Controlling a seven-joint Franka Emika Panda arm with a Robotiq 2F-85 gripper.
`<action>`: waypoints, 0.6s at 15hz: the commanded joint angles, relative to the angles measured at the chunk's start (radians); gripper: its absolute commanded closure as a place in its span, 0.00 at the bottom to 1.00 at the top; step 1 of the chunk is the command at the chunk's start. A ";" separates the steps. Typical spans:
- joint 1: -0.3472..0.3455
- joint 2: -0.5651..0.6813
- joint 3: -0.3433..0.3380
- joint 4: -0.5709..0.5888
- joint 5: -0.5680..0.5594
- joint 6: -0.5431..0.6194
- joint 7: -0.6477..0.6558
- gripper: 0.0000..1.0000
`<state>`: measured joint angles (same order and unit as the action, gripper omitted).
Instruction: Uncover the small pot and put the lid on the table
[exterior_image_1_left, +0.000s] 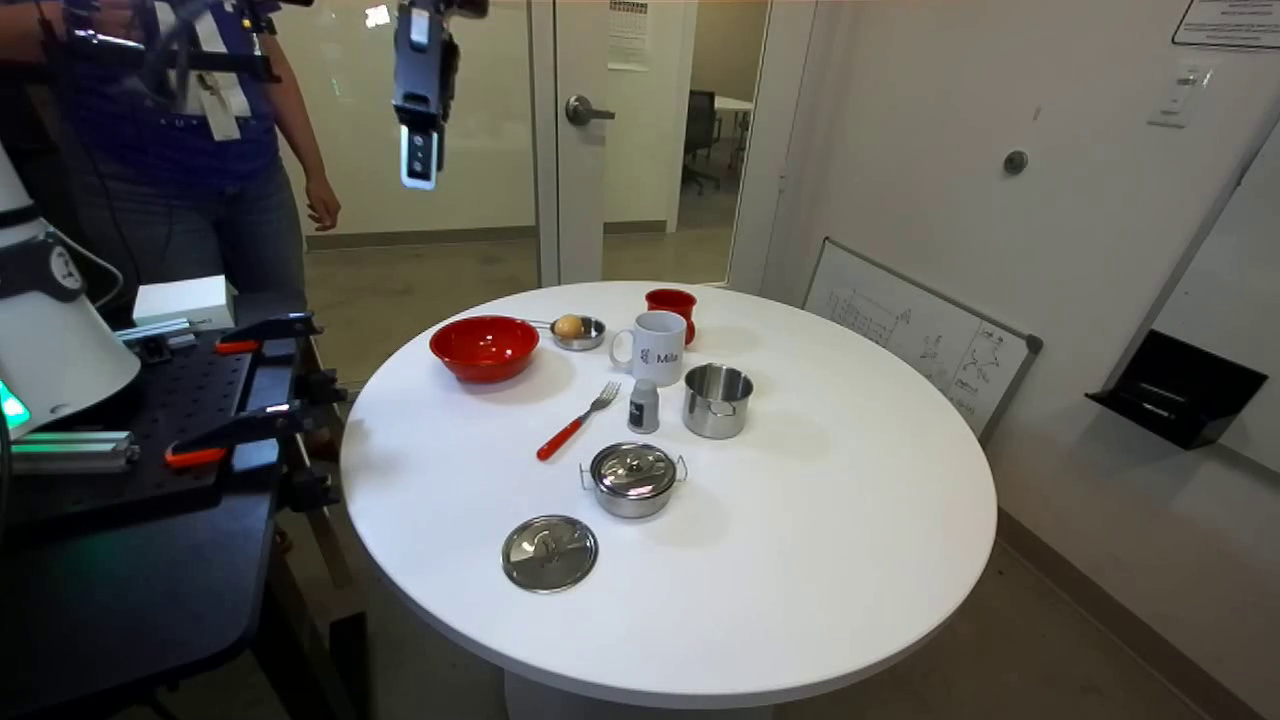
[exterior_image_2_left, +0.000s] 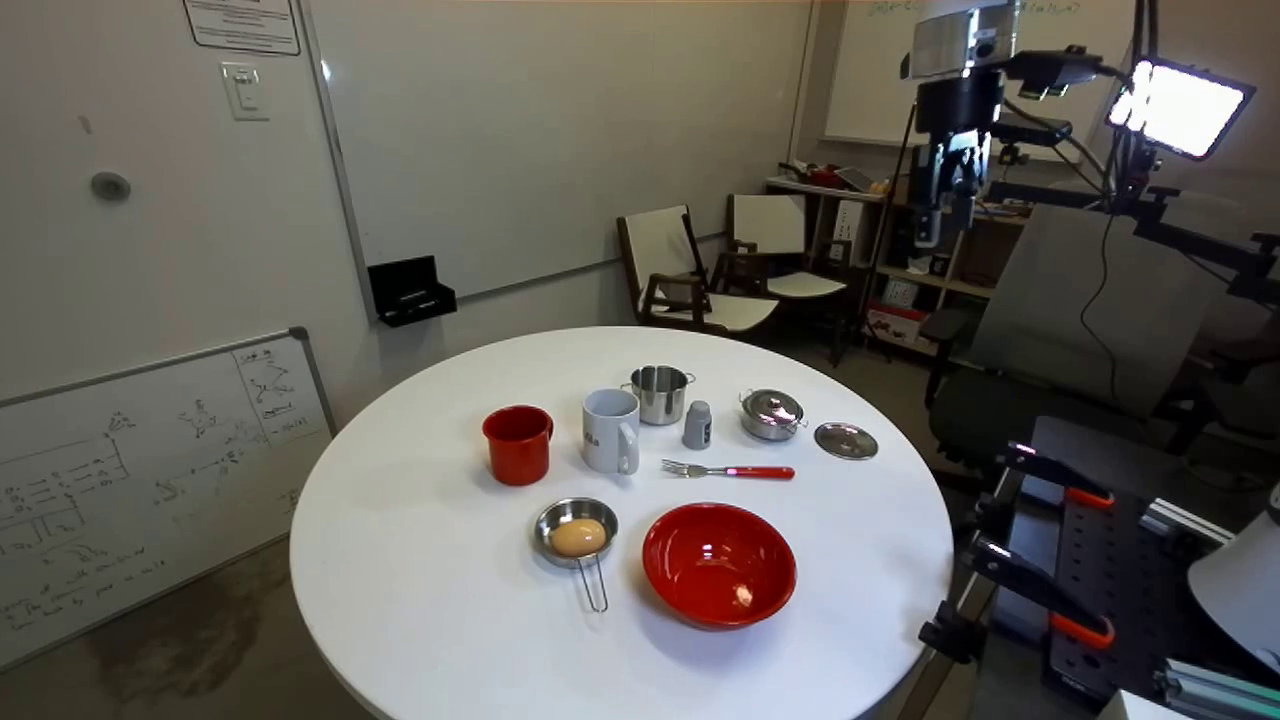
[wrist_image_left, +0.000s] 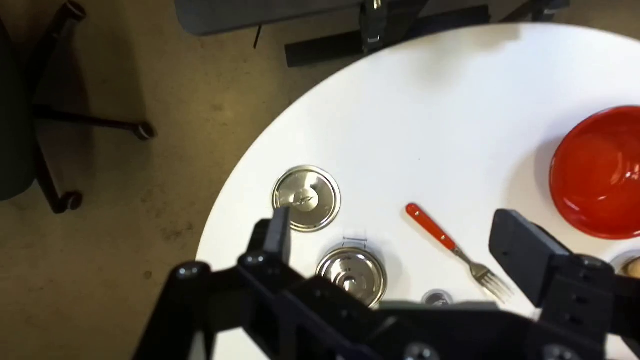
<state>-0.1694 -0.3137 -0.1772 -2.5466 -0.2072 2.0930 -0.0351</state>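
Note:
The small pot is a shiny steel pot with wire side handles. It stands upright on the white round table and shows in both exterior views. The round metal lid sits on the pot and covers it; it also shows in both exterior views. In the wrist view the lid is partly hidden by my gripper's body. My gripper is open and empty, fingers wide apart. In both exterior views it hangs high above the table's level, on the robot-base side.
A larger flat metal disc lies beside the pot. An open steel pot, a grey shaker, a red-handled fork, a white mug, a red mug, a red bowl and a small pan with an egg stand nearby.

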 joint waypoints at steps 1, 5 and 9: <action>-0.007 0.184 -0.010 0.050 0.048 0.190 0.042 0.00; -0.011 0.323 -0.016 0.097 0.134 0.293 0.042 0.00; -0.012 0.315 -0.012 0.083 0.120 0.285 0.034 0.00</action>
<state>-0.1793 0.0020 -0.1917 -2.4642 -0.0871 2.3803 -0.0014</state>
